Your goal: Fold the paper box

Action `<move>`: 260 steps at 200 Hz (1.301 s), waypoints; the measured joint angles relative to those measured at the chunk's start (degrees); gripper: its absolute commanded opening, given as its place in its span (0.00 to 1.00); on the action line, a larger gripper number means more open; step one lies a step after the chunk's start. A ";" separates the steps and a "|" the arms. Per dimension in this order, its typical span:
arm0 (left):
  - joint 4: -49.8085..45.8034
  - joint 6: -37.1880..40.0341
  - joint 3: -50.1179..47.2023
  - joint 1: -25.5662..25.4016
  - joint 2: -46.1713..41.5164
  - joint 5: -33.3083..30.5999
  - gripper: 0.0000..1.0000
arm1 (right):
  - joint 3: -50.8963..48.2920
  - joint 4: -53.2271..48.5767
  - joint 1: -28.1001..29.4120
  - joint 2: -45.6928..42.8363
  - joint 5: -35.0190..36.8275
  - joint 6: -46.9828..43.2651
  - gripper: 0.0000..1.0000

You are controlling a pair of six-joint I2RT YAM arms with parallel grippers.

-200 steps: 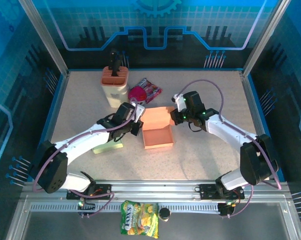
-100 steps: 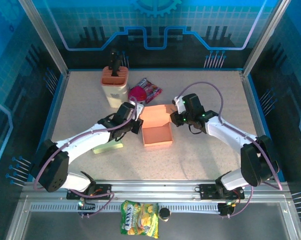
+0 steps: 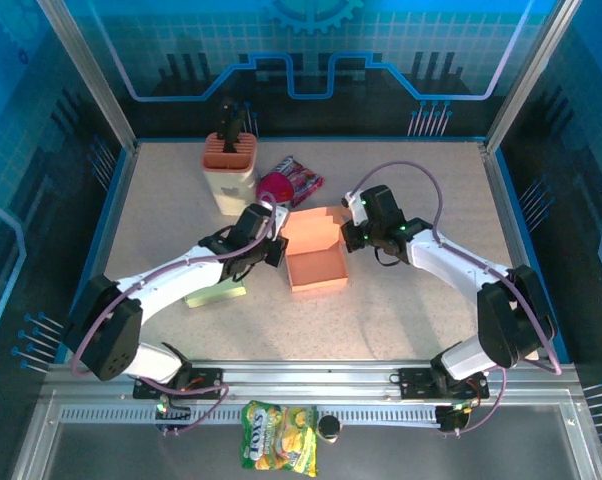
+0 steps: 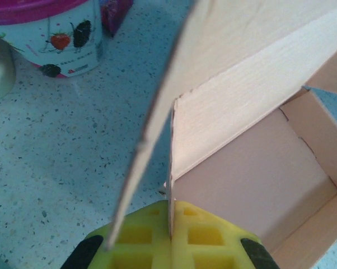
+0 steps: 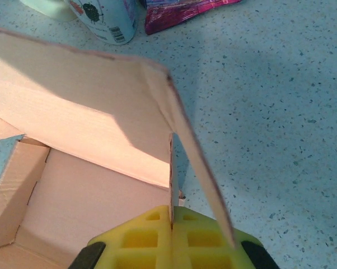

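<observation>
From the top external view, the orange paper box (image 3: 315, 268) sits open near the middle of the speckled desk (image 3: 411, 180), with its lid flap standing up at the far side. The left tool (image 3: 275, 250) meets the box at its left far corner, and the right tool (image 3: 349, 238) meets it at the right far corner, so the box lies between the two. Behind it stand a peach holder (image 3: 229, 172), a pink-lidded cup (image 3: 274, 187) and a snack packet (image 3: 301, 178). A pale green pad (image 3: 217, 293) lies under the left arm.

In the left wrist view, the left tool (image 4: 171, 227) has its yellow pads (image 4: 207, 241) pressed together on a thin upright side wall of the box (image 4: 252, 168). The box's open inside lies to the right and the raised lid leans above.

In the right wrist view, the right tool (image 5: 172, 230) likewise pinches an upright wall of the box (image 5: 84, 190) between its yellow pads (image 5: 137, 241). The box's floor spreads to the left, and a side flap slants down on the right.
</observation>
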 measured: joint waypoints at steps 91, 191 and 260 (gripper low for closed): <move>25.22 -6.67 -4.48 -1.51 7.74 -3.82 0.00 | -21.44 33.03 2.84 -8.02 10.47 5.44 0.00; 41.44 -6.71 -12.72 -8.70 10.38 -11.58 0.00 | -27.89 44.44 6.54 -7.89 19.50 6.56 0.04; 42.23 -3.78 -12.68 -11.23 10.82 -16.37 0.00 | -28.44 27.32 7.23 -19.47 17.75 10.69 0.60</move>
